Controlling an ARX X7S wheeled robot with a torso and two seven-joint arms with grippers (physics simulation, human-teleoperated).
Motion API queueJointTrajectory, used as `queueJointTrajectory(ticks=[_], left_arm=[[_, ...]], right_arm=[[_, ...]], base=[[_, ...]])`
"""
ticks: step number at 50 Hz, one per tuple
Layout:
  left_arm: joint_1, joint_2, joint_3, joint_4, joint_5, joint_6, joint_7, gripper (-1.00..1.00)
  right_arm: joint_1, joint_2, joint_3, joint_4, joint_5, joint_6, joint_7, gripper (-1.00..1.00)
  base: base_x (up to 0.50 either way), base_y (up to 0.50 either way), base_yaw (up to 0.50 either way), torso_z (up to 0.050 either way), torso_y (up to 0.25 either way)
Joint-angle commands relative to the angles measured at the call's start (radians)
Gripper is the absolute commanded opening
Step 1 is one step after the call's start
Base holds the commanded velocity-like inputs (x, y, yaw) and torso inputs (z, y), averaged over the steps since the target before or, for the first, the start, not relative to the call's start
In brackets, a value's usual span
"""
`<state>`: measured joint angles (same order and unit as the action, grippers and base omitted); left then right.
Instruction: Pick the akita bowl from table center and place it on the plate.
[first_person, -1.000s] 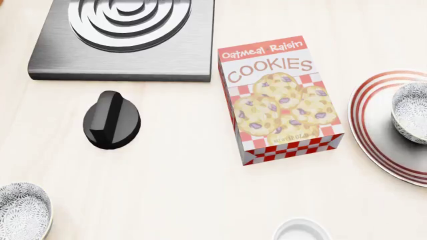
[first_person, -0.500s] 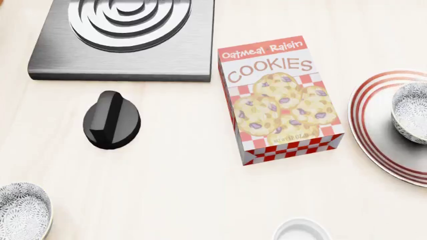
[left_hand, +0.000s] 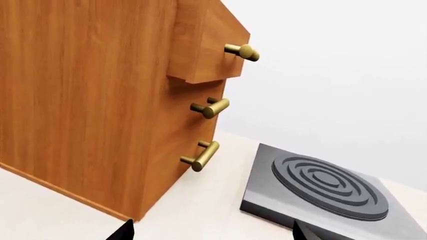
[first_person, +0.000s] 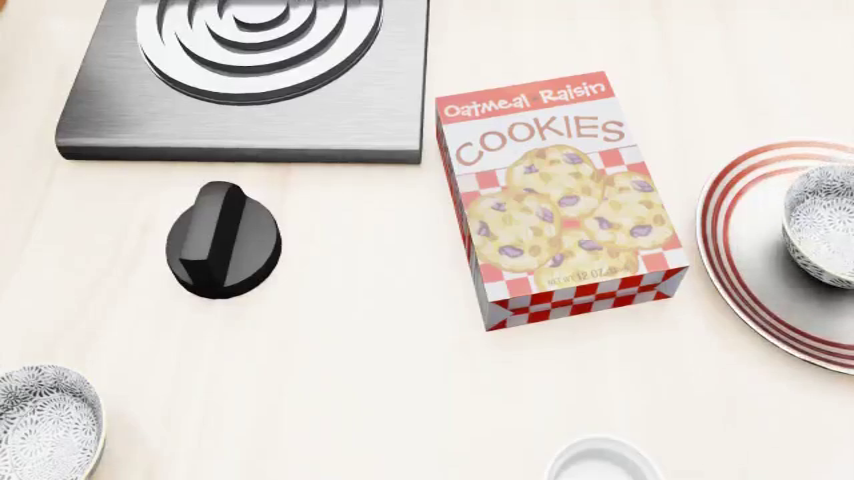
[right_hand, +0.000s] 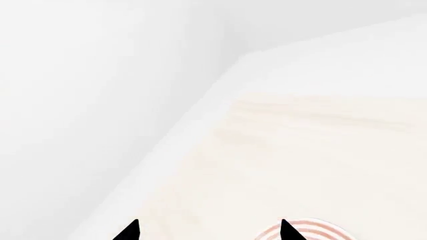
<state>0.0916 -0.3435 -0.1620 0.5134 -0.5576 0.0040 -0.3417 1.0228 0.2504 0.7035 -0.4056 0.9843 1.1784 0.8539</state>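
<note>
One speckled akita bowl (first_person: 821, 235) sits inside the white red-ringed plate (first_person: 747, 270) at the right edge of the head view. An identical speckled bowl (first_person: 40, 425) stands on the table at the lower left corner. Neither arm shows in the head view. In the left wrist view my left gripper (left_hand: 212, 235) is open, only its two dark fingertips (left_hand: 123, 231) showing near the wooden cabinet and the burner slab. My right gripper (right_hand: 208, 232) is open too, nothing between its tips, with a bit of the plate's red rim (right_hand: 307, 231) beside one tip.
A cookies box (first_person: 561, 200) lies mid-table. A black knob (first_person: 224, 240) sits left of it, below a grey burner slab (first_person: 254, 90). A plain white cup (first_person: 603, 462) peeks in at the bottom edge. A wooden drawer cabinet (left_hand: 100, 100) with brass handles stands near the burner slab (left_hand: 320, 192).
</note>
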Motion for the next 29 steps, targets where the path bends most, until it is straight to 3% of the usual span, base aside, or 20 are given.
queueJointTrajectory(ticks=[1, 19, 29], left_arm=[[-0.002, -0.003, 0.002, 0.002, -0.004, 0.0, -0.004, 1.0], [0.014, -0.002, -0.004, 0.008, -0.012, 0.018, -0.003, 1.0], [0.012, -0.005, -0.005, 0.01, -0.016, 0.017, -0.009, 1.0]], right_arm=[[0.024, 0.011, -0.036, -0.136, 0.044, 0.038, 0.036, 1.0], [0.007, 0.034, -0.099, -0.279, 0.067, 0.008, 0.005, 1.0], [-0.036, 0.033, -0.1, -0.318, 0.103, -0.048, -0.099, 1.0]], base=[[0.0, 0.0, 0.0, 0.0, 0.0], [0.0, 0.0, 0.0, 0.0, 0.0], [0.0, 0.0, 0.0, 0.0, 0.0]])
